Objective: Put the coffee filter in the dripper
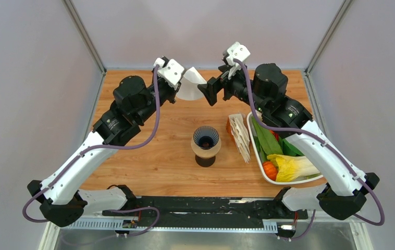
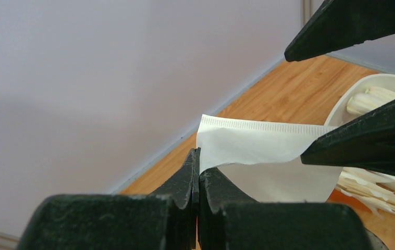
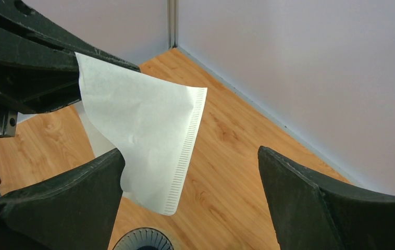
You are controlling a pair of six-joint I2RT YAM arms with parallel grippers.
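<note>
Left gripper is pinching the filter aloft; right gripper is gaping wide about its free edge.

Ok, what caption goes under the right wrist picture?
Left claw holds the filter between the fingers of the open right claw.

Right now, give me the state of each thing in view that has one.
coffee filter, held in the air, pinched at one edge.
left gripper, shut on the coffee filter.
right gripper, open, fingers either side of the filter's free end.
dripper, upright, no filter inside.
filter stack, standing on edge, untouched.
</note>
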